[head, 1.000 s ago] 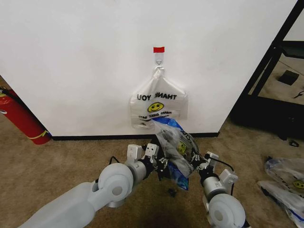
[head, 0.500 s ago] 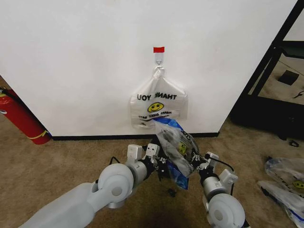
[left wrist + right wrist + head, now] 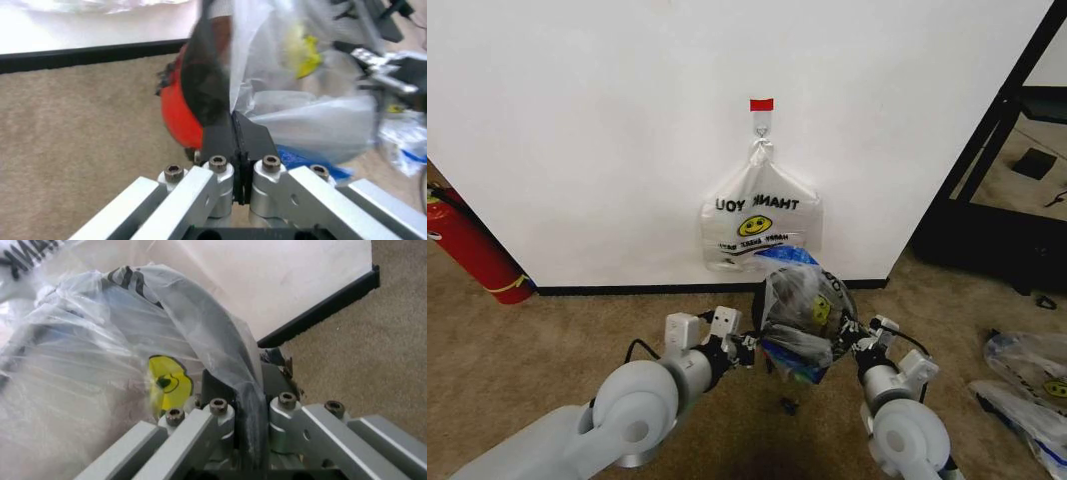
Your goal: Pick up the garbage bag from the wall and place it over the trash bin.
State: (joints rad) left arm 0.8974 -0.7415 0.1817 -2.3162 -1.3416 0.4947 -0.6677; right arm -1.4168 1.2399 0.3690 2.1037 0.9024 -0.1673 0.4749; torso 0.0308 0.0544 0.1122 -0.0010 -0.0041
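The garbage bag (image 3: 799,352), thin and translucent with blue patches and a yellow smiley, is stretched between my two grippers low in front of the wall. Through it shows the dark mesh of the trash bin (image 3: 789,292); the left wrist view shows the bin's red base (image 3: 177,117) beside the plastic (image 3: 313,120). My left gripper (image 3: 752,350) is shut on the bag's left edge, fingers pinched together (image 3: 233,117). On the opposite side my right gripper (image 3: 854,337) is shut on a dark fold of the bag (image 3: 243,385).
A flat white smiley bag (image 3: 762,225) hangs from a hook under red tape (image 3: 761,104). A red fire extinguisher (image 3: 467,248) stands at the left. A black frame (image 3: 987,150) and more bags on the carpet (image 3: 1027,380) are at the right.
The bag has been pulled wider and rounder over the bin. My left arm has shifted left and higher; my right gripper has moved slightly right.
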